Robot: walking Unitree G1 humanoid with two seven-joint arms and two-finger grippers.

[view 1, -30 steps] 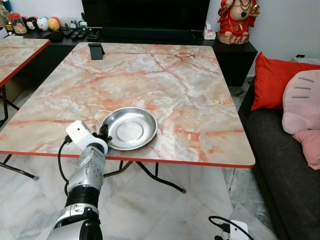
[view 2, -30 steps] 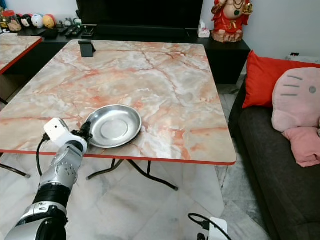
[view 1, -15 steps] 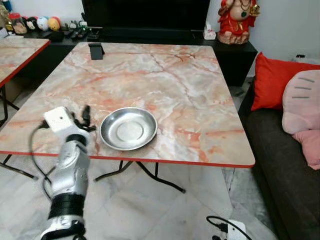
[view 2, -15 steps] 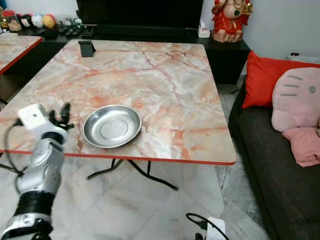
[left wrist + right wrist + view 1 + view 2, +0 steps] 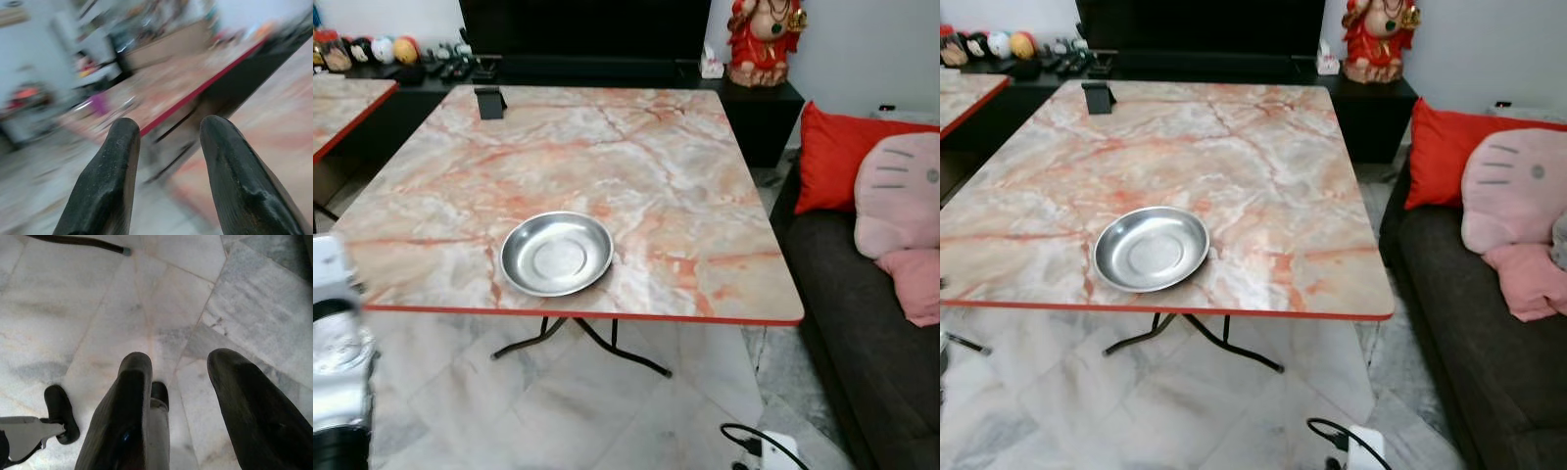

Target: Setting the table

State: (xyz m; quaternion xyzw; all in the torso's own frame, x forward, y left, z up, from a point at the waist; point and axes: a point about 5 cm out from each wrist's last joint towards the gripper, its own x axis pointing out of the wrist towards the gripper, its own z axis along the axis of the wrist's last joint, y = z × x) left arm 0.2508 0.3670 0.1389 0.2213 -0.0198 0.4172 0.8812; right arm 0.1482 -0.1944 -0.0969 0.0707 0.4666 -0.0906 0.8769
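Head views: steel bowl [image 5: 556, 254] sitting near the marble surface's [image 5: 636, 157] front edge. Left wrist view, blurred: left claw [image 5: 166, 171] gaping, holding nothing. Right wrist view: right claw [image 5: 181, 411] hanging parted, empty, over floor tiles [image 5: 98, 308].

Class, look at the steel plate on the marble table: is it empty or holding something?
Empty. The steel plate sits right way up near the marble table's front edge, its shiny inside bare.

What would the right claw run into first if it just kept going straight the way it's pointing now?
The right claw, fingers open and empty, points down at the marble floor. Nothing lies between the fingers and the tiles, so it would probably meet the floor first, though how far off that is can't be judged.
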